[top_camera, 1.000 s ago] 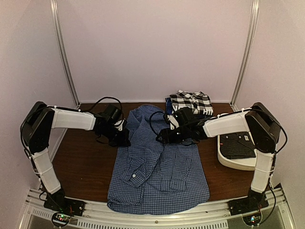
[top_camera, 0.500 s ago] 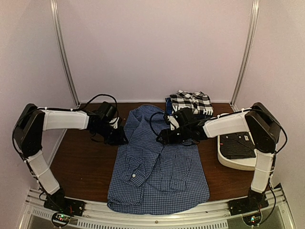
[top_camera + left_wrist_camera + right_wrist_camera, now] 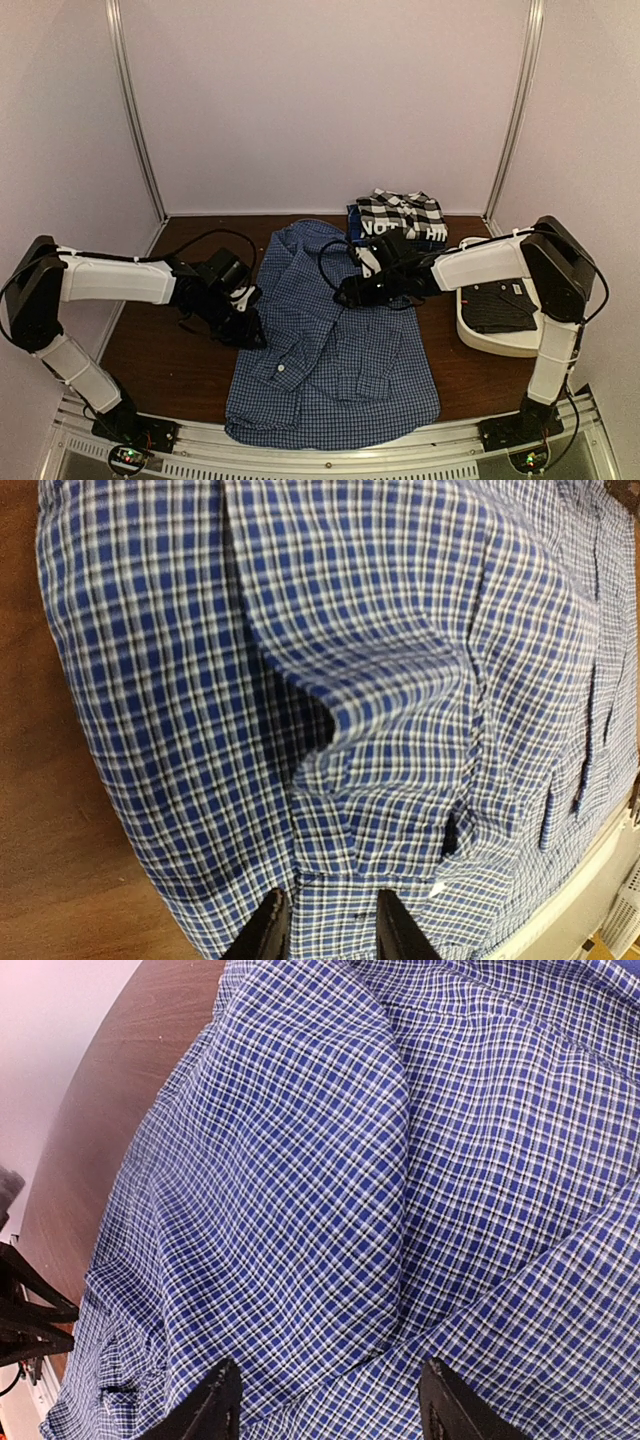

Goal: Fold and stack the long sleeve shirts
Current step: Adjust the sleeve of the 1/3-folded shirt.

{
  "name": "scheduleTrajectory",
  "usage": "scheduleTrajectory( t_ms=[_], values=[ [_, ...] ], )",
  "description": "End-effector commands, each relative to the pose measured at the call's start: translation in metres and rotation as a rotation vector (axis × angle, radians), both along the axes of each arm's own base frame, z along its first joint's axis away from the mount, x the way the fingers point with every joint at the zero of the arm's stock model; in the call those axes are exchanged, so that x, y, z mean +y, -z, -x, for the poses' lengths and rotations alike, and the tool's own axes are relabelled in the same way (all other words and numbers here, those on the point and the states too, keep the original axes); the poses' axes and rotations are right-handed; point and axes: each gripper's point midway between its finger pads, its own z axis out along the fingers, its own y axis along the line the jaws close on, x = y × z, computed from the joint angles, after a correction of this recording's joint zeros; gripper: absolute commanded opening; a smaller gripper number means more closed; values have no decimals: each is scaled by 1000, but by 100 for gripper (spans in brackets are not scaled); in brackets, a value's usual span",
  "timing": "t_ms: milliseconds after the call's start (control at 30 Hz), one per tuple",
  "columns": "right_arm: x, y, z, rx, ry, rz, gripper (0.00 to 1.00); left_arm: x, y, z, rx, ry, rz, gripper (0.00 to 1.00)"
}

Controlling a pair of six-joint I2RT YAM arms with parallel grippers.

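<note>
**Both grippers over the spread check shirt**

The blue-and-white check shirt [image 3: 340,350] lies flat mid-table. Left gripper [image 3: 330,930]: fingers slightly parted at the shirt's left edge, only the tips in frame. Right gripper [image 3: 330,1400]: fingers spread wide above the cloth. The black-and-white shirt [image 3: 400,212] mostly covers the dark blue shirt [image 3: 375,230].

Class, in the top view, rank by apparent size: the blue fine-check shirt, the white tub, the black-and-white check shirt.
1. blue fine-check shirt, clearly largest.
2. white tub.
3. black-and-white check shirt.

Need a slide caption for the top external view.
Left gripper and right gripper open over the blue-checked shirt; black-and-white checked shirt behind.
</note>
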Motion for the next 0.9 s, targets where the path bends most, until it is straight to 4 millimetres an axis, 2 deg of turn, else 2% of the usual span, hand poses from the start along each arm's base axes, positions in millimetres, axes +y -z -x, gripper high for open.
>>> scheduleTrajectory(
  t_ms=[0, 300, 433, 600, 667, 867],
  values=[
    [-7, -16, 0, -39, 13, -2, 61, 2, 8, 12, 18, -10, -23, 32],
    [-7, -14, 2, -32, 11, -5, 61, 9, 26, 50, 110, 18, -25, 32],
    [-5, -15, 2, -32, 11, -14, 62, 10, 29, 54, 119, 25, -30, 35],
    [-5, -15, 2, -31, 11, -15, 62, -3, 24, 55, 124, 48, 12, 32],
    [-5, -14, 2, -31, 12, -12, 62, -5, 23, 57, 130, 54, 18, 28],
    [-5, -13, 1, -28, 14, -13, 62, -3, 15, 59, 134, 41, 18, 6]
  ],
)
